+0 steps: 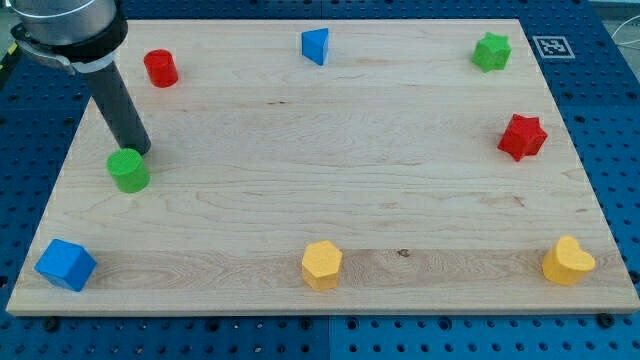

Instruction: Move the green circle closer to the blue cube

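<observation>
Wooden board [330, 200] on blue pegboard — the green circle [128, 170] sits at the view's left, my tip [140, 150] touching its upper right edge. I have no jaws. Blue cube [66, 265] lies well below, at the bottom-left corner.

My tip [140, 150] sits just beside the green circle [129, 170], toward the view's top.

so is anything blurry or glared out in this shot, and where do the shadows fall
Camera view: evenly lit and sharp, no glare on the pale wooden board. Shadows are soft and short, hugging each block, such as the red star block. My tip sits just above and right of the green round block, apparently touching; the blue cube at bottom left is crisp.
</observation>
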Controlling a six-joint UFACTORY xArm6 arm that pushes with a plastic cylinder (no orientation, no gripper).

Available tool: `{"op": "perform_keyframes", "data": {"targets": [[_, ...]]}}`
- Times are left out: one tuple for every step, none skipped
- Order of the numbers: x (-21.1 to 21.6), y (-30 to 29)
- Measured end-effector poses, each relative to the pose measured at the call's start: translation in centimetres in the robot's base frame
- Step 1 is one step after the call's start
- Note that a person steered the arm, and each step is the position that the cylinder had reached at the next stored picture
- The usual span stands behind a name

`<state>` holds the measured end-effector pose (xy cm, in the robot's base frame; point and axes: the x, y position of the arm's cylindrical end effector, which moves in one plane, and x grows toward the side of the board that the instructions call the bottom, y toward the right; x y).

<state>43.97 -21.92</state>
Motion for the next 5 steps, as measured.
{"op": "perform_keyframes", "data": {"targets": [[1.2, 0.0], [3.7, 0.0], [6.3, 0.1], [8.6, 0.2], [9.7, 0.2]]}}
